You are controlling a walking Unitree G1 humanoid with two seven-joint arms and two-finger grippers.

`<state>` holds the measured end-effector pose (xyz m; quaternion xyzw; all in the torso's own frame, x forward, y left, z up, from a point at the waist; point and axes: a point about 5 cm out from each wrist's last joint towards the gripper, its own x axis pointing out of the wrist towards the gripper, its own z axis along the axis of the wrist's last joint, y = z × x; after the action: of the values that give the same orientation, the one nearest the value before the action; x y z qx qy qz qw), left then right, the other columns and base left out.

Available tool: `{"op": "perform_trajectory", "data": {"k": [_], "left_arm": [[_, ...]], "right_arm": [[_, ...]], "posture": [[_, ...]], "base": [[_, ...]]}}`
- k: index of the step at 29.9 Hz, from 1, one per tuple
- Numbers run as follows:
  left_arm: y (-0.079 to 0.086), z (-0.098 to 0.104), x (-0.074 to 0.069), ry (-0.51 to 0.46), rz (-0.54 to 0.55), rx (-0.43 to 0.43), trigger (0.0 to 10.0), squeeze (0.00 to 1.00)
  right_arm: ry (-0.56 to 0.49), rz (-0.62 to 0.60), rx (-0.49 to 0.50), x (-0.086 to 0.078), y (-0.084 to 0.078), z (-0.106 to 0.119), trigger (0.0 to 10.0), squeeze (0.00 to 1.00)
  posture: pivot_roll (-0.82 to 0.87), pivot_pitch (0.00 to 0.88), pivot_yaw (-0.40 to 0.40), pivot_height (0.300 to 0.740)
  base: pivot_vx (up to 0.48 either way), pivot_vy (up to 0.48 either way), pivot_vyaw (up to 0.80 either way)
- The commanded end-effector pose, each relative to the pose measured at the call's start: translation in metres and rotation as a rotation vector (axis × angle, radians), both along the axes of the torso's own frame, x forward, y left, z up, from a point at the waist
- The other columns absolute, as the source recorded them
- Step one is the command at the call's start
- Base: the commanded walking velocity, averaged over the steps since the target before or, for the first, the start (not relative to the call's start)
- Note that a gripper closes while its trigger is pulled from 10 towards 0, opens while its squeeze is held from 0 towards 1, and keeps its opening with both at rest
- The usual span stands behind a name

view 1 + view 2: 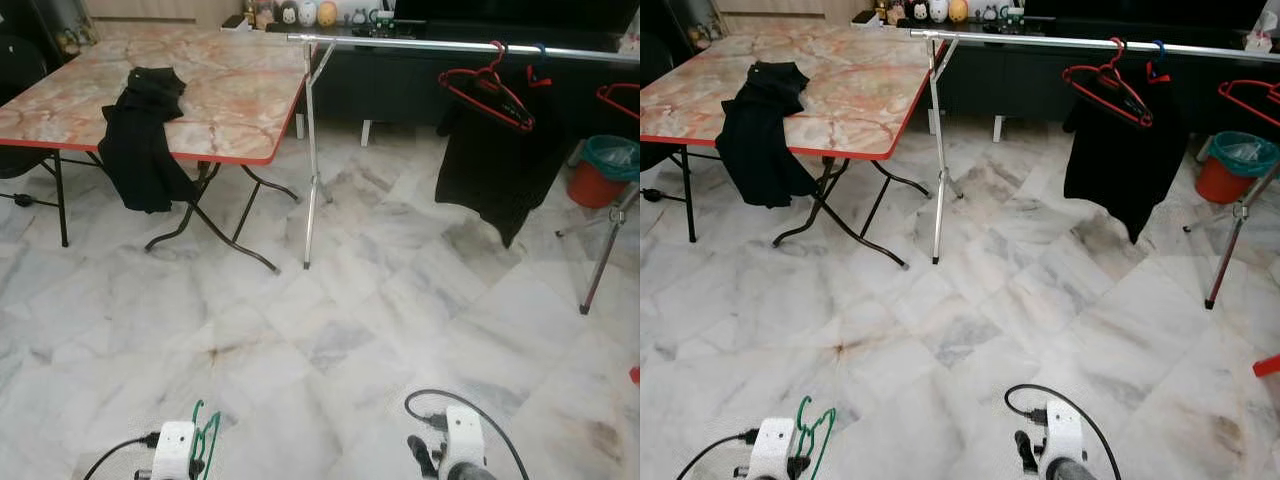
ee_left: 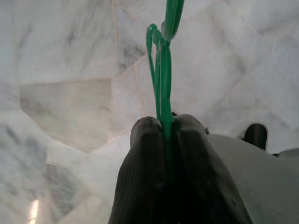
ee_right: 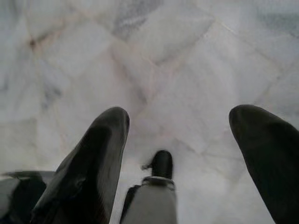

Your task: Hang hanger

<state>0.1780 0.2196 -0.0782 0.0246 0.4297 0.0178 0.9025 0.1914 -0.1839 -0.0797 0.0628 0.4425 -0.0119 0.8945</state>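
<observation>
A thin green hanger (image 2: 163,70) is pinched between the two black fingers of my left gripper (image 2: 166,128), which is shut on it low over the floor. The hanger's hook (image 1: 207,432) pokes up beside the left wrist at the bottom left of the eye views. My right gripper (image 3: 180,126) hangs open over the marble floor with nothing between its fingers. Ahead, a silver clothes rail (image 1: 440,45) on a stand carries a red hanger (image 1: 488,92) with a black garment (image 1: 500,165). Another red hanger (image 1: 620,98) hangs at the far right.
A marble-topped folding table (image 1: 230,100) with a red edge stands at the left, with black clothing (image 1: 140,130) draped over it. The rail's upright pole (image 1: 311,170) stands beside it. An orange bin (image 1: 603,170) with a teal liner sits far right. Open marble floor (image 1: 330,340) lies between.
</observation>
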Motion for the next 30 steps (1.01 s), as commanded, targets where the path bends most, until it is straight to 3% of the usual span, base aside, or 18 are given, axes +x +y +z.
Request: {"op": "perform_trajectory", "data": {"k": [1, 22, 30], "left_arm": [[-0.0014, 0.0014, 0.0032, -0.008, -0.017, -0.003, 10.0, 0.0], [-0.0054, 0.0006, 0.0034, -0.004, -0.04, -0.009, 10.0, 0.0], [-0.0077, 0.0, 0.0031, -0.003, -0.039, -0.015, 10.0, 0.0]], "right_arm": [[0.013, 0.002, -0.021, -0.0032, -0.0046, -0.0012, 10.0, 0.0], [0.023, -0.014, -0.013, -0.0035, -0.0047, -0.0016, 10.0, 0.0], [0.034, 0.019, -0.022, -0.0036, -0.006, -0.0015, 10.0, 0.0]], "posture": [[0.06, 0.065, 0.001, 0.74], [0.06, 0.069, -0.003, 0.74], [0.06, 0.073, -0.007, 0.74]], "base": [[0.356, 0.0, 0.0], [0.37, 0.0, 0.0], [0.376, 0.0, -0.67]]}}
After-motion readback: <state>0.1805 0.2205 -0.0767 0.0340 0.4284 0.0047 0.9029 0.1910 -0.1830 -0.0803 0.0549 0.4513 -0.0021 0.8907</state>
